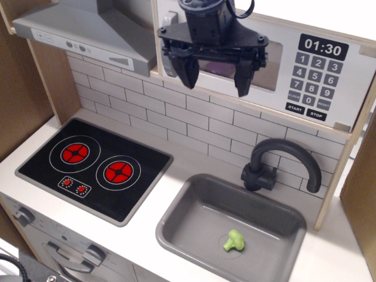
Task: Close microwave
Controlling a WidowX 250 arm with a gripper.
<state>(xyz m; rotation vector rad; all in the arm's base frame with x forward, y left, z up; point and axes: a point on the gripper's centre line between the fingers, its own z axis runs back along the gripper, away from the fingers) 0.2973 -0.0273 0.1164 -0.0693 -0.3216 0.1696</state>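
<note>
The microwave (282, 61) sits at the top right, with a white door, a black keypad (312, 73) and a clock showing 01:30. Its door looks flush with the front. My gripper (215, 79) hangs in front of the door's left half, open and empty, with its black fingers (189, 73) pointing down and spread wide. It covers most of the grey bar handle (166, 66) and part of the window (265, 73). A dim purple shape shows behind the window between the fingers.
A grey slanted range hood (88, 32) is at the top left. A black two-burner hob (94, 167) lies on the counter. A grey sink (194, 226) holds a green broccoli (234, 241), with a black faucet (282, 161) behind it. A wooden wall stands on the right.
</note>
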